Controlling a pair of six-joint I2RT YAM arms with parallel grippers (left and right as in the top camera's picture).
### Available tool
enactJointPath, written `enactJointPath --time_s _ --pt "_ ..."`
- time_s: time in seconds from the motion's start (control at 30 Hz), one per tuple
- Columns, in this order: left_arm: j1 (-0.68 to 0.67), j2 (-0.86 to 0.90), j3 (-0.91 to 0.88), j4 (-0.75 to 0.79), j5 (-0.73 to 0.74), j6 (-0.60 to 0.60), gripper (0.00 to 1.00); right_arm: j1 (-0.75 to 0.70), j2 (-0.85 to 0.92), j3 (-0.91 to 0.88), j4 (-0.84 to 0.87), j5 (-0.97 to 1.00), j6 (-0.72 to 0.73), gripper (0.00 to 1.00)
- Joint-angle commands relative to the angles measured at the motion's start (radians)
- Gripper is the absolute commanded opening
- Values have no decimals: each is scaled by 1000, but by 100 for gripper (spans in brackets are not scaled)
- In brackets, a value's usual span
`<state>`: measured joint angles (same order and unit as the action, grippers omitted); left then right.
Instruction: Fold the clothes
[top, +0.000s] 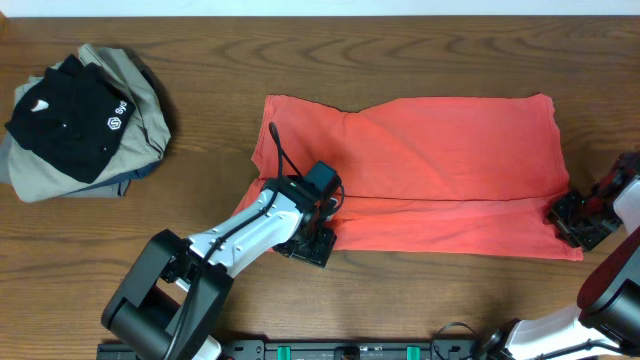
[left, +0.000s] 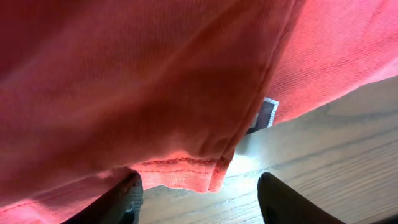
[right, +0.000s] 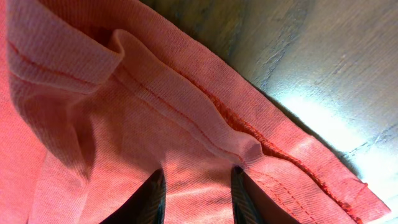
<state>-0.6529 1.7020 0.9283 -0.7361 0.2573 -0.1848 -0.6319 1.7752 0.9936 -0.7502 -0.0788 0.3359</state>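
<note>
One red T-shirt (top: 430, 170) lies spread across the middle of the table (top: 400, 300); I see the left gripper (top: 316, 243) at its near edge, jaws well apart, the hem hanging loose between them and nothing gripped; the right gripper (top: 580, 218) is at the near right corner, jaws drawn narrow but open over the cloth, pinching nothing.

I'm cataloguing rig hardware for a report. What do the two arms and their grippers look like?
Left arm and right arm: white links between bulky black joint housings. A thin black cable loops off the left one. Left gripper and right gripper are black and blocky.
</note>
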Motion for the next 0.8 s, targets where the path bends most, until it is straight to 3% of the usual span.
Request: enactJointPath --time_s 0.0,0.17,0.27,0.33,0.57,0.77 --pt "-3 10 11 -2 -16 13 49 0 3 -13 5 3 -12 33" --pt "-3 10 11 0 -16 13 36 0 3 -13 5 3 -12 33" --pt "-3 10 11 0 -16 12 15 0 3 -13 5 3 -12 33" --pt "-3 9 12 0 -16 12 6 0 3 -13 5 3 -12 33" --pt "-1 -3 66 -27 -31 12 6 0 3 -13 3 3 -12 34" --pt "43 -21 228 -83 -171 13 6 0 3 -13 3 3 -12 33"
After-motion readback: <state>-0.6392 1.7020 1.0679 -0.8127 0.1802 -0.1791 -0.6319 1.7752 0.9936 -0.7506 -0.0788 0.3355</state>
